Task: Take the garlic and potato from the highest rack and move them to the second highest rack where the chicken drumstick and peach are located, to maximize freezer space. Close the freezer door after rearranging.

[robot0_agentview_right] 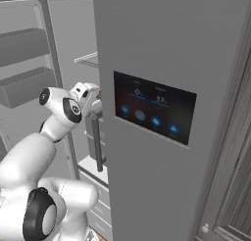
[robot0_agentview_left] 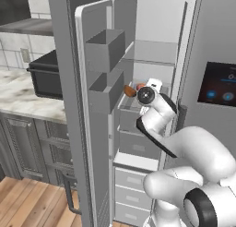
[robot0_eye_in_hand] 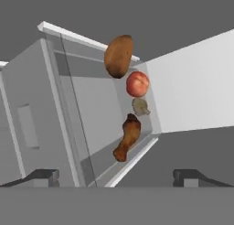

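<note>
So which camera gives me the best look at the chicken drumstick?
The hand view: the chicken drumstick shows whole and unblocked there, lying in line with the garlic, peach and potato. The left base view gives just a brown sliver behind the door bins that I can't identify; the right base view gives nothing clear of it.

Kitchen corner beside the tall grey appliance

A marble countertop (robot0_agentview_left: 18,94) carried a black microwave (robot0_agentview_left: 46,76) before a white tiled wall (robot0_agentview_left: 14,48); grey cabinets (robot0_agentview_left: 32,147) stood on wooden floor (robot0_agentview_left: 27,203).

Your arm (robot0_agentview_left: 193,152) is glossy white, built of rounded segments. Dark rings mark its joints, and a black strip edges the forearm. The finger tips (robot0_eye_in_hand: 43,176) are small and dark.
</note>
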Controlling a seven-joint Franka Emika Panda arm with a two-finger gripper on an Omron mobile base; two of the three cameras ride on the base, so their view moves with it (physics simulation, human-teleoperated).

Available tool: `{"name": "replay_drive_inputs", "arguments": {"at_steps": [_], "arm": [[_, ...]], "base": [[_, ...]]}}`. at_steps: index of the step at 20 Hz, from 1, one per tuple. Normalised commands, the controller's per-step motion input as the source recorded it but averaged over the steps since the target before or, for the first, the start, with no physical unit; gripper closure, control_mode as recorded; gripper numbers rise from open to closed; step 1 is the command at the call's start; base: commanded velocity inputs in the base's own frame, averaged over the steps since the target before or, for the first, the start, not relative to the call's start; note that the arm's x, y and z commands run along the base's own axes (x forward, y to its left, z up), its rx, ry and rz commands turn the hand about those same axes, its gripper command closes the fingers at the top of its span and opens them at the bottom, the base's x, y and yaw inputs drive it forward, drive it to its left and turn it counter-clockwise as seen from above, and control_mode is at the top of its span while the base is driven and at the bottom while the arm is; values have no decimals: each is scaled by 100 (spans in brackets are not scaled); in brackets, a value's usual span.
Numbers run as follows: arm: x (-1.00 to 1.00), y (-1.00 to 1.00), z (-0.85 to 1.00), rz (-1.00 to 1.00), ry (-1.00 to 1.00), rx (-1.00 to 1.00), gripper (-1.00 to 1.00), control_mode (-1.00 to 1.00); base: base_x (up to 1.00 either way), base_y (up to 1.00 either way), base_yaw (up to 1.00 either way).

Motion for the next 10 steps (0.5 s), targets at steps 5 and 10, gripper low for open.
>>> {"name": "replay_drive_inputs", "arguments": {"at_steps": [5, 10], "arm": [[-85, 17, 62, -14, 28, 21, -100, -100], [-91, 17, 52, -14, 23, 21, -100, -100]], "base": [[0, 0, 0], [0, 0, 0]]}}
